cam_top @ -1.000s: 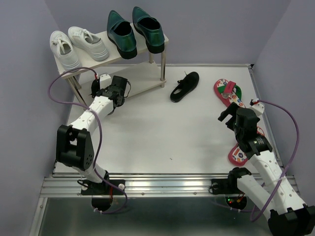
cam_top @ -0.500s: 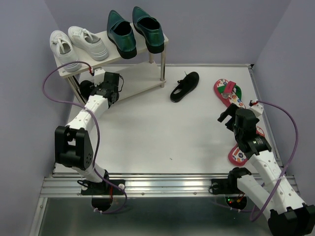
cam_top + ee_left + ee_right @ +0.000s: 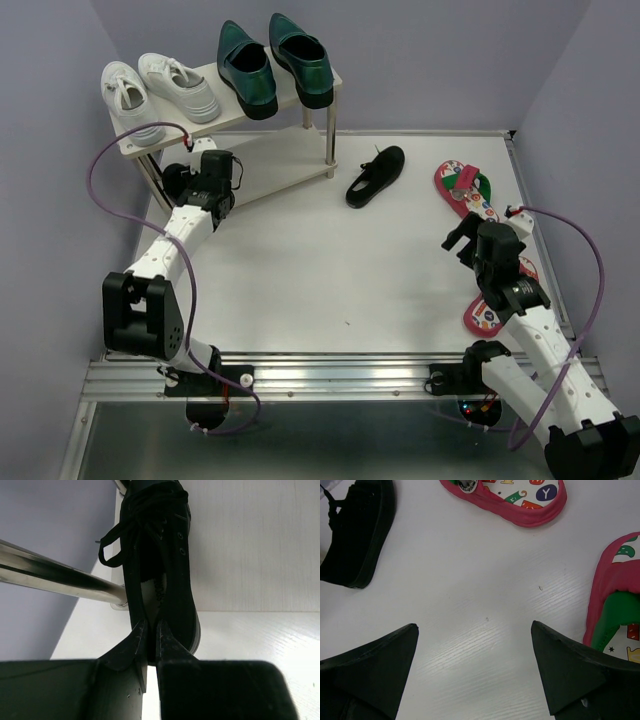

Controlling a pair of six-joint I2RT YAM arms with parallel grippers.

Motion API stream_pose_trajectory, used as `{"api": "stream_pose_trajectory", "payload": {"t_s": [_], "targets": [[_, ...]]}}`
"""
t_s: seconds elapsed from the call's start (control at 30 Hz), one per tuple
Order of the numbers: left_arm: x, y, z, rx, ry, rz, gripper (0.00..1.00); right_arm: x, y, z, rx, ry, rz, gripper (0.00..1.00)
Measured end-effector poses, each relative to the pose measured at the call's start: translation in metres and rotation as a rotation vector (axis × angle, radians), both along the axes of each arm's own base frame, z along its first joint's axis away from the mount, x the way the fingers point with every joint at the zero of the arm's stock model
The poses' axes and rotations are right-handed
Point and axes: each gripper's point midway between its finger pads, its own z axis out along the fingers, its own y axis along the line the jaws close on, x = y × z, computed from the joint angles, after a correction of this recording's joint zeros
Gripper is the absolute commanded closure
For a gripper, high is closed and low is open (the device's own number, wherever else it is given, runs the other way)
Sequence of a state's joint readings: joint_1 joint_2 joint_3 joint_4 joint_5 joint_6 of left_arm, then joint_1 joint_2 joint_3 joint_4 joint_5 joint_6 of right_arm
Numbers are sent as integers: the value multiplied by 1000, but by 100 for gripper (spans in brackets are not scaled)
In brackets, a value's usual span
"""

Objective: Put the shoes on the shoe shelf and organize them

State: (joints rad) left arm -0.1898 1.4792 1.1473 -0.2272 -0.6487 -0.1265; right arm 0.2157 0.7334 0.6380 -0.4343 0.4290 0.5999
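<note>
The left arm (image 3: 175, 235) is reaching to the low tier of the shoe shelf (image 3: 290, 165), and the left jaws are clamping the heel rim of a black lace shoe (image 3: 160, 580), pinched thin between them. The shoe is running straight out from the jaws, its long axis in line with them and its toe farthest away, just right of a metal shelf leg (image 3: 55, 577). I cannot tell whether its sole is resting on the board. So setting it down looks like a matter of easing forward along that same line, then letting go.

The right jaws are hanging wide apart over the table (image 3: 330, 260), gripping nothing. The other black shoe (image 3: 357, 540) is lying ahead and to their left. One red flip-flop (image 3: 520, 500) is lying ahead, the other (image 3: 615, 595) just beside them on the right. The right arm (image 3: 530, 320) is the nearer one to all three. The green loafers (image 3: 275, 65) are sitting on the top board beside white sneakers (image 3: 160, 95).
</note>
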Motion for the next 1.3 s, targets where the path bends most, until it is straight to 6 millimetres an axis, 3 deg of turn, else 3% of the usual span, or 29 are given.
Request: {"api": "stream_pose_trajectory", "payload": {"t_s": [0.6,0.77,0.93,1.0,1.03,1.13,1.3], "targets": [[6,-6,10,46,-40,-121,100,-2,0,-7,-1,15,-2,0],[-4,-1,-3,6,-26,-36,100,-2,0,-7,-1,14,-2,0],[-12,-1,-28,-38,41,56,99,-2,0,-7,-1,13,-2,0],[-13,-3,-36,-56,61,76,87,-2,0,-7,-1,12,-2,0],[-14,-4,-40,-68,69,90,73,-2,0,-6,0,10,-2,0],[-14,-6,-48,-99,72,123,46,-2,-1,-4,2,1,-2,0],[-13,-9,-50,-139,53,144,43,-3,-1,-2,3,-5,-2,0]]}}
